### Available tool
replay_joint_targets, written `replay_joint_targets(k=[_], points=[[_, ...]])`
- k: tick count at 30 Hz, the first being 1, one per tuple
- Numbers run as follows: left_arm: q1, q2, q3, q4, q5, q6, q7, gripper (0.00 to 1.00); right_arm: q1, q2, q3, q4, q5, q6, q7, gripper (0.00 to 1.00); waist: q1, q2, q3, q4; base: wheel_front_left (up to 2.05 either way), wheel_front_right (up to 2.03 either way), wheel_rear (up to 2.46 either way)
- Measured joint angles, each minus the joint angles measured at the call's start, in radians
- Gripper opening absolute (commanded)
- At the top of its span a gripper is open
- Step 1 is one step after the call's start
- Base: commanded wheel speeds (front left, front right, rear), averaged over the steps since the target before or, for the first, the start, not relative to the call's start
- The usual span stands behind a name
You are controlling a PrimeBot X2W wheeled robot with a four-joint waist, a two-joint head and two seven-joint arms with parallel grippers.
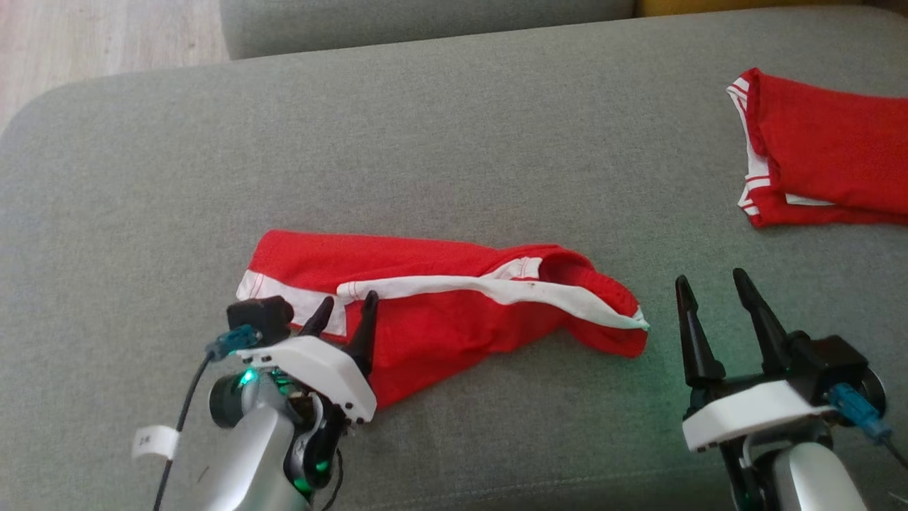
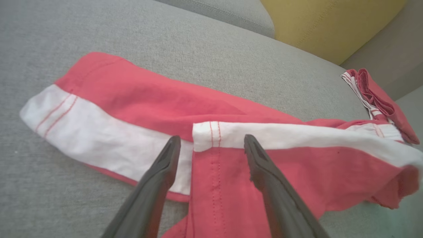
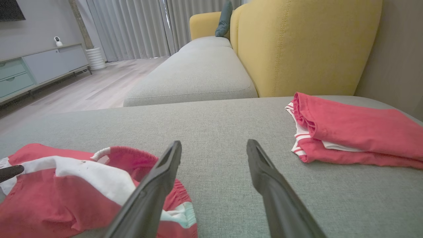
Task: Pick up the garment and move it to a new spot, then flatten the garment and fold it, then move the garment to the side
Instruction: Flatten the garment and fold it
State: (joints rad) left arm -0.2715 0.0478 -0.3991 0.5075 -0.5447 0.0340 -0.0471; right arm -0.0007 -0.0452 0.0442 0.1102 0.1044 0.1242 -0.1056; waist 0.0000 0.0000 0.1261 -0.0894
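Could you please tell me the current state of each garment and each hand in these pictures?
Red shorts: unfolded, rumpled, lying on the cushion.
Second red garment: folded, lying at the far right.
Left hand: open, at the shorts' left end.
Right hand: open, empty, beside the shorts.

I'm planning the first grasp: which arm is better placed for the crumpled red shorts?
Probably left. The left gripper stands open over the shorts, at the white trim; the right gripper hangs over bare cushion beside the waistband.
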Motion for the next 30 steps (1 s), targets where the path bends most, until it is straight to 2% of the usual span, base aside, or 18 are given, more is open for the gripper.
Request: replay_joint_targets(k=[6, 14, 19, 22, 23, 24, 27, 28, 29, 30], points=[[-0.006, -0.001, 0.001, 0.032, -0.054, -0.001, -0.007, 1.0, -0.014, 0.0, 0.001, 0.004, 0.0, 0.0, -0.001, 1.0, 0.0, 0.0, 0.009, -0.008, 0.0, 0.0, 0.0], [-0.047, -0.001, 0.002, 0.055, -0.11, -0.043, -0.025, 1.0, -0.015, 0.0, 0.003, 0.012, -0.002, 0.0, -0.002, 1.0, 0.0, 0.0, 0.017, -0.023, 0.0, 0.0, 0.0], [-0.059, -0.003, -0.003, 0.075, -0.135, -0.051, -0.025, 1.0, -0.016, 0.0, 0.003, 0.014, -0.005, 0.0, -0.002, 1.0, 0.0, 0.0, 0.023, -0.029, 0.0, 0.0, 0.0], [-0.061, -0.003, -0.006, 0.079, -0.146, -0.051, -0.024, 0.66, -0.02, 0.0, 0.002, 0.016, -0.009, 0.0, -0.002, 1.0, 0.0, 0.0, 0.024, -0.032, 0.0, 0.0, 0.0], [-0.061, -0.003, -0.008, 0.079, -0.15, -0.05, -0.024, 0.57, -0.022, 0.0, 0.002, 0.016, -0.009, 0.0, -0.004, 1.0, 0.0, 0.0, 0.024, -0.032, 0.0, 0.0, 0.0], [-0.061, -0.003, -0.01, 0.079, -0.154, -0.049, -0.023, 0.56, -0.025, 0.0, 0.002, 0.016, -0.009, 0.0, -0.009, 1.0, 0.0, 0.0, 0.023, -0.033, 0.0, 0.0, 0.0], [-0.06, -0.003, -0.017, 0.079, -0.154, -0.036, -0.006, 0.65, -0.032, 0.0, 0.002, 0.017, -0.009, 0.0, -0.009, 1.0, 0.0, 0.0, 0.021, -0.033, 0.0, 0.0, 0.0], [-0.059, -0.003, -0.019, 0.078, -0.154, -0.032, -0.001, 0.71, -0.032, 0.0, 0.002, 0.017, -0.009, 0.0, -0.009, 1.0, 0.0, 0.0, 0.021, -0.033, 0.0, 0.0, 0.0], [-0.058, -0.003, -0.023, 0.073, -0.154, -0.024, 0.003, 0.84, -0.032, 0.0, 0.001, 0.017, -0.009, 0.0, -0.009, 1.0, 0.0, 0.0, 0.02, -0.031, 0.0, 0.0, 0.0], [-0.056, -0.002, -0.026, 0.069, -0.154, -0.024, 0.009, 0.87, -0.032, 0.0, 0.001, 0.017, -0.009, 0.0, -0.009, 1.0, 0.0, 0.0, 0.019, -0.031, 0.0, 0.0, 0.0]])
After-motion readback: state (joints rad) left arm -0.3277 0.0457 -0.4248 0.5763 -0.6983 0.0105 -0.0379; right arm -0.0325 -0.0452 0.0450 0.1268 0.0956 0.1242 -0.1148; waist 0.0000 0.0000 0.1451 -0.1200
